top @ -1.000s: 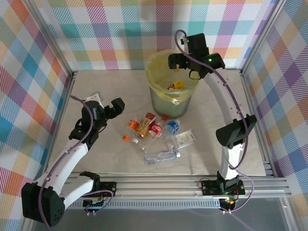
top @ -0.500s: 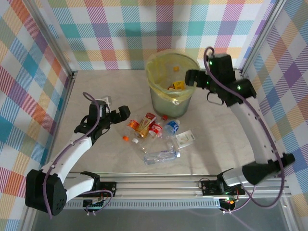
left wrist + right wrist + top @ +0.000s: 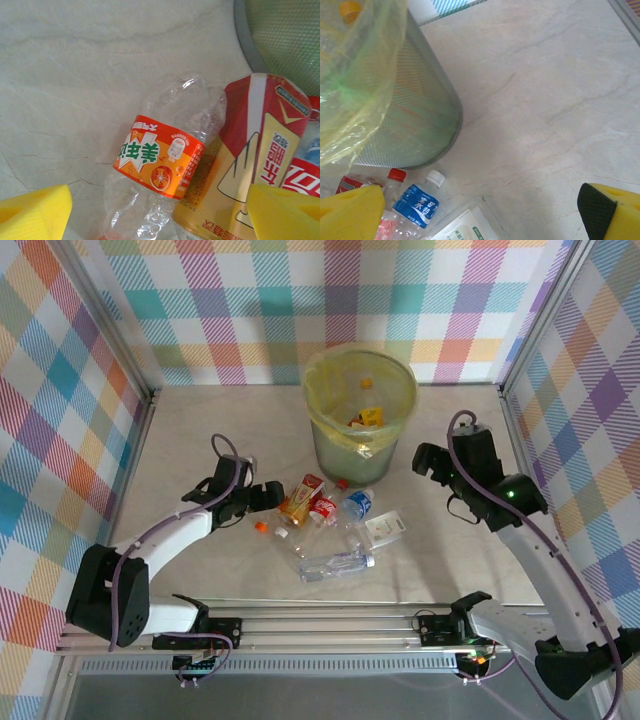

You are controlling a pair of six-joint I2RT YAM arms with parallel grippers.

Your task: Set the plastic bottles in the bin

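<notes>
Motion first: the right end effector [image 3: 425, 460] has left its place above the bin [image 3: 345, 452] and swung down to the right of it. It now sits high over the bare surface [image 3: 200, 420], its pads [image 3: 350, 212] apart with nothing between them. We take that to mean its last bottle is delivered; orange items [image 3: 370, 418] lie inside the liner. Meanwhile the left end effector [image 3: 262, 496] has crept rightward to the edge of the plastic bottles [image 3: 330, 515], which lie in a loose pile on the surface just in front of the bin. Its fingers [image 3: 33, 212] are spread wide either side of a crumpled clear bottle [image 3: 150, 165], not yet clamped, so we judge a grasp comes next.

That bottle is thin, dented and glossy, banded with an orange label; it should give under pressure. Touching it lies a smoother amber tea bottle [image 3: 250, 160] in a red-and-yellow wrap. The bin's wall is fine grey-green mesh, and its translucent yellow bag [image 3: 355, 80] wrinkles over the rim. The surface is pale and veined like marble.
</notes>
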